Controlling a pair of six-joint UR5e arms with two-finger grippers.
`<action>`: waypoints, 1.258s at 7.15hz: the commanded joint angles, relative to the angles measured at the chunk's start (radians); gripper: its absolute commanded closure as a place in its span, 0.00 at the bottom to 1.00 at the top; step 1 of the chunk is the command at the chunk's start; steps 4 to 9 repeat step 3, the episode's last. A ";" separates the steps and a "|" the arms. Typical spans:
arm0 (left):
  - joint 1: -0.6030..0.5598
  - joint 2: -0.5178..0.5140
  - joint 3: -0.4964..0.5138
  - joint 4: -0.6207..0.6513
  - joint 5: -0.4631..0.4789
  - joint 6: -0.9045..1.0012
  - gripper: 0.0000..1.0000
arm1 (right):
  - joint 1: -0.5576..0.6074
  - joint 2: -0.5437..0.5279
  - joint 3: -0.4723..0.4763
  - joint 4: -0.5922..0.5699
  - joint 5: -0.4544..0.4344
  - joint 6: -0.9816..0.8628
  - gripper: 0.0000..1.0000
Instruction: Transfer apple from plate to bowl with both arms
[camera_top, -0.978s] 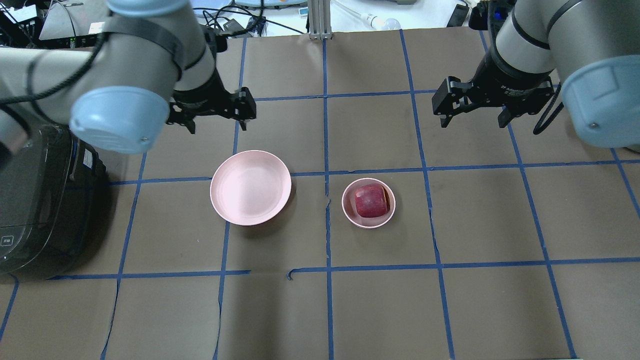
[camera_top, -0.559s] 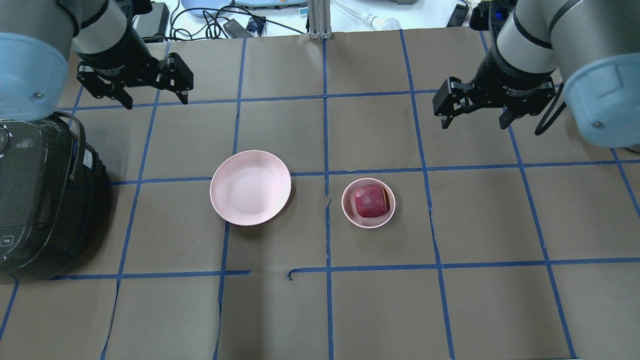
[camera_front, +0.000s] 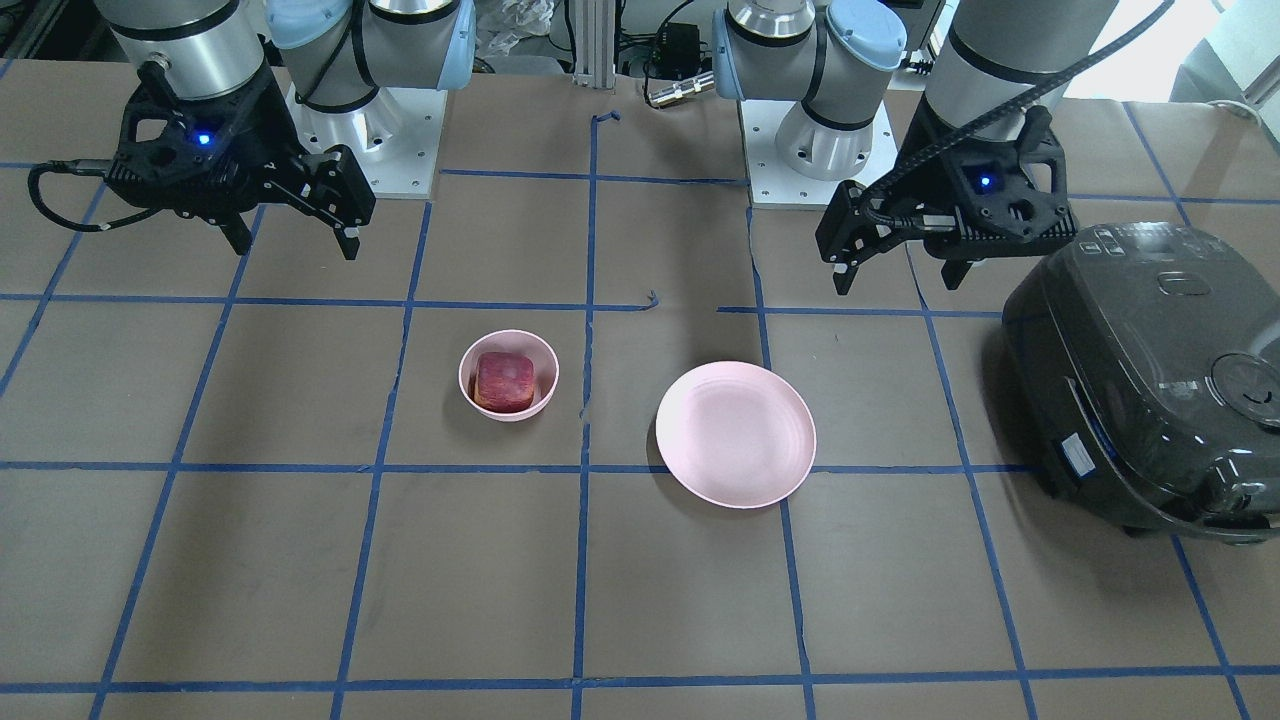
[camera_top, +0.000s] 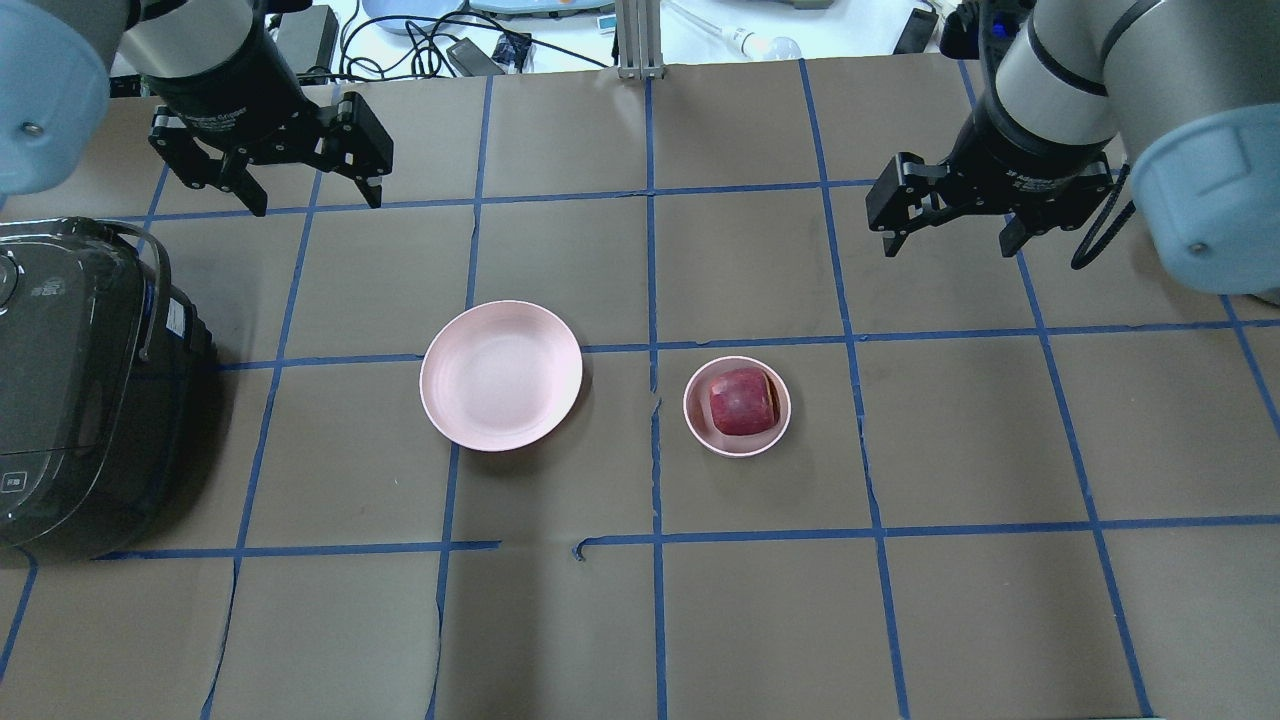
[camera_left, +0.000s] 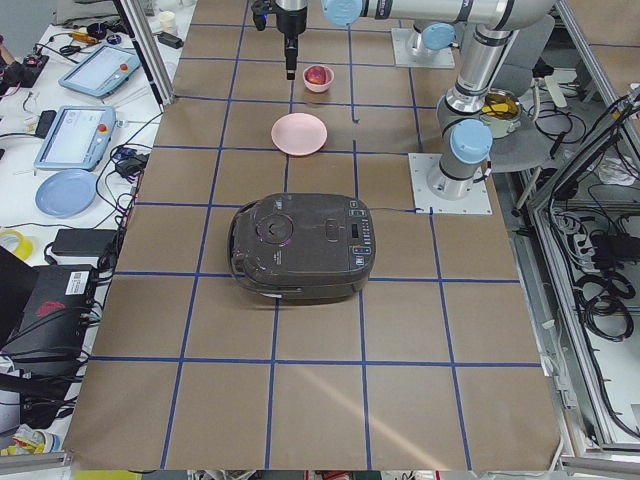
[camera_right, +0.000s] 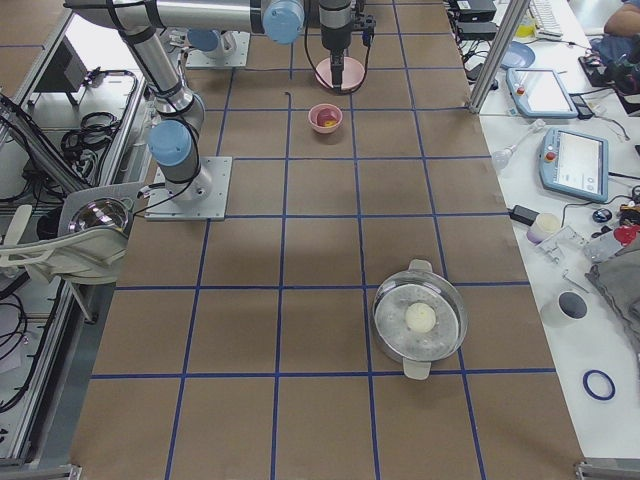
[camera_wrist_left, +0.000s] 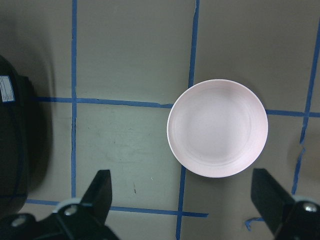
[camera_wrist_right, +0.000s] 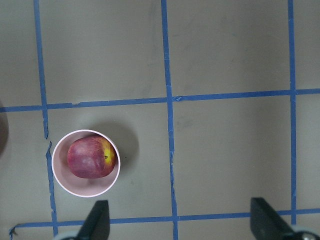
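The dark red apple (camera_top: 743, 401) with a yellow patch lies inside the small pink bowl (camera_top: 697, 425); both show in the front view, apple (camera_front: 504, 381) and bowl (camera_front: 470, 392), and the right wrist view, apple (camera_wrist_right: 91, 157) and bowl (camera_wrist_right: 85, 187). The flat pink plate (camera_top: 501, 375) is bare, also in the front view (camera_front: 735, 434) and the left wrist view (camera_wrist_left: 217, 127). My left gripper (camera_top: 307, 197) hangs open and empty above the table's far left. My right gripper (camera_top: 945, 242) hangs open and empty at the far right.
A dark rice cooker (camera_top: 70, 390) stands at the table's left edge, near the plate. A lidded two-handled pot (camera_right: 419, 318) sits far off toward the right end. Blue tape lines grid the brown table cover. Cables and devices lie beyond the far edge.
My left arm has swung away from the plate to the far left and risen. The right arm has barely moved. Apple, bowl and plate have stayed put.
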 joint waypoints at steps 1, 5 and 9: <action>-0.004 0.021 -0.006 -0.017 0.003 0.008 0.00 | 0.000 0.001 0.002 0.000 0.000 0.000 0.00; -0.002 0.019 0.005 -0.044 -0.010 0.008 0.00 | 0.000 0.001 0.000 0.000 0.000 0.000 0.00; -0.002 0.019 0.005 -0.044 -0.010 0.008 0.00 | 0.000 0.001 0.000 0.000 0.000 0.000 0.00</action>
